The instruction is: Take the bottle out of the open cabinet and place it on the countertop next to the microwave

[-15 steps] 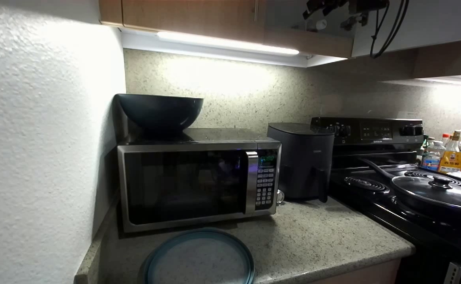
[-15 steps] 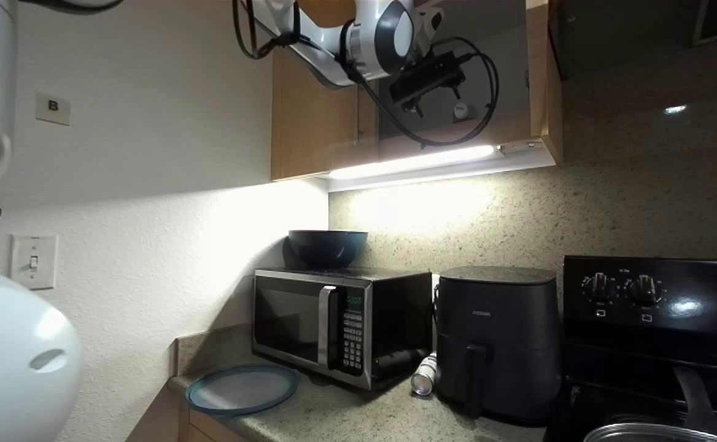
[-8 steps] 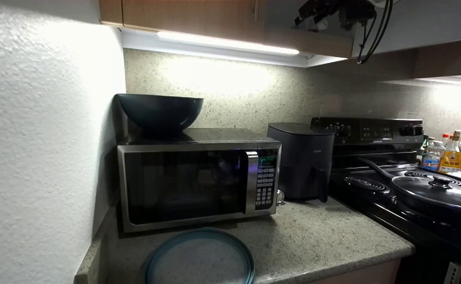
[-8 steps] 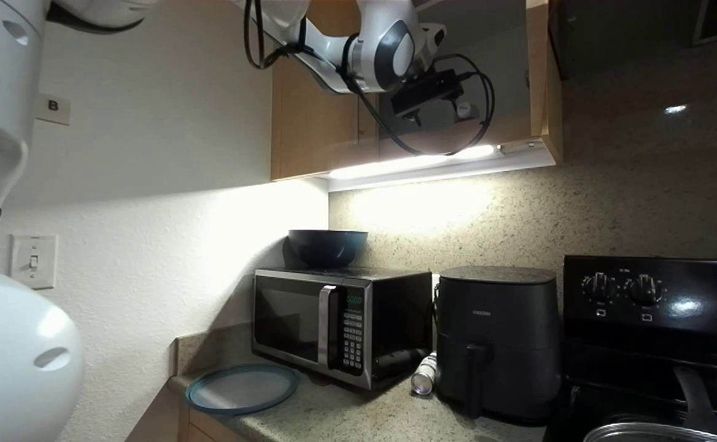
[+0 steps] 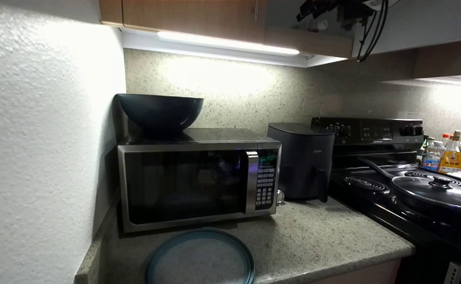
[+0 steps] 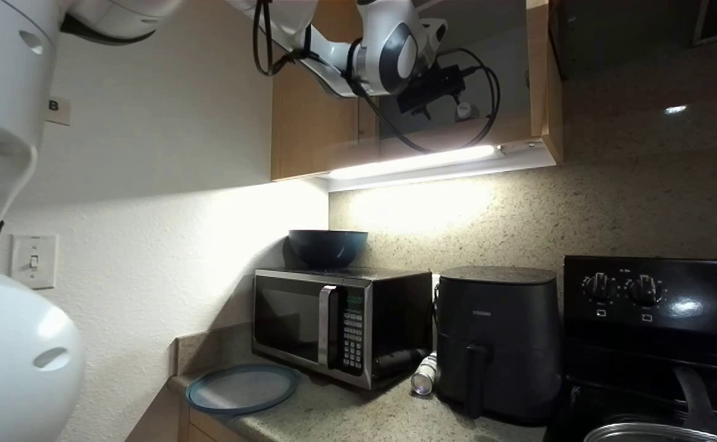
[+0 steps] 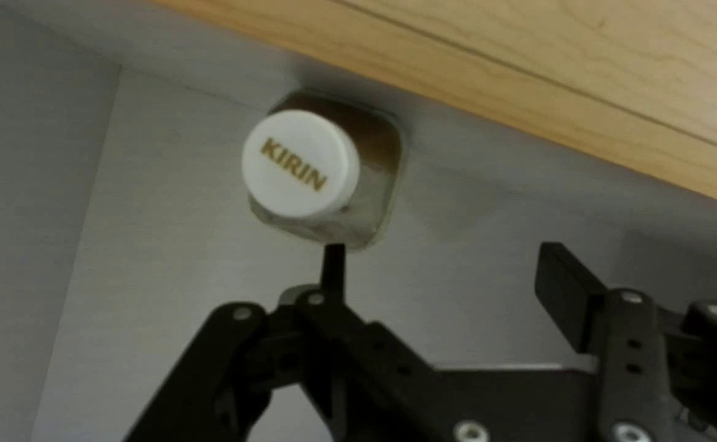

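A dark bowl sits on the microwave, and a teal-rimmed disc lies on the table just in front of it. Near the microwave's keypad side stands the black fryer; in an exterior view a small cylinder lies on the table between the two, filling part of that gap. Past the fryer comes the stove, with a covered pan on it and other bottles clustered beyond. A lit strip runs under the cabinet. The cabinet is open and holds the bottle, whose white cap, printed KIRIN, faces the wrist camera; whether it stands or lies I cannot tell. A wooden edge runs close beside it. The arm reaches across before the cabinet, with a black cable strapped along it and looping before the opening. The hand is spread, its fingers well apart, with the cabinet's pale inside showing between them. The bottle is outside that gap, beside one fingertip; whether they touch is unclear
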You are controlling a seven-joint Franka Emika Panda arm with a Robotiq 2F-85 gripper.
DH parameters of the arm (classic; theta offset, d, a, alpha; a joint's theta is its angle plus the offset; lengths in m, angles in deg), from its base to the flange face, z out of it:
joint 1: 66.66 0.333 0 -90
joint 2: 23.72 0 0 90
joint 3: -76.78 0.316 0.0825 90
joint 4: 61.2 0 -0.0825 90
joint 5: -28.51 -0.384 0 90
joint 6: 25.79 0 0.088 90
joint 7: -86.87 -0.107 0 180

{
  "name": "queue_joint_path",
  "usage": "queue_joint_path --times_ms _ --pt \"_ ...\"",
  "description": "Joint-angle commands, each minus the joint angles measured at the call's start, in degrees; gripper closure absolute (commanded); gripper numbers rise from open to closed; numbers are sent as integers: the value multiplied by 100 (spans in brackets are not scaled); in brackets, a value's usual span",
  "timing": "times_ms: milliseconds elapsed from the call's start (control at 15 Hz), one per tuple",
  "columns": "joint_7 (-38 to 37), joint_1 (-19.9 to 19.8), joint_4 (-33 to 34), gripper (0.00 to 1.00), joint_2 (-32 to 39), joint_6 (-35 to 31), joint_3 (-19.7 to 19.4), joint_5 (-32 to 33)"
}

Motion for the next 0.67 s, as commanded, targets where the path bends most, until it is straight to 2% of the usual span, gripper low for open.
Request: queue_joint_path --times_ms 0,67,200,600 --pt "-524 -459 -142 0 -295 274 259 825" --pt "-216 -84 3 8 -43 55 -35 381" --pt "-407 -315 3 0 -118 140 101 659" --pt "-544 -401 -42 0 -81 181 63 825"
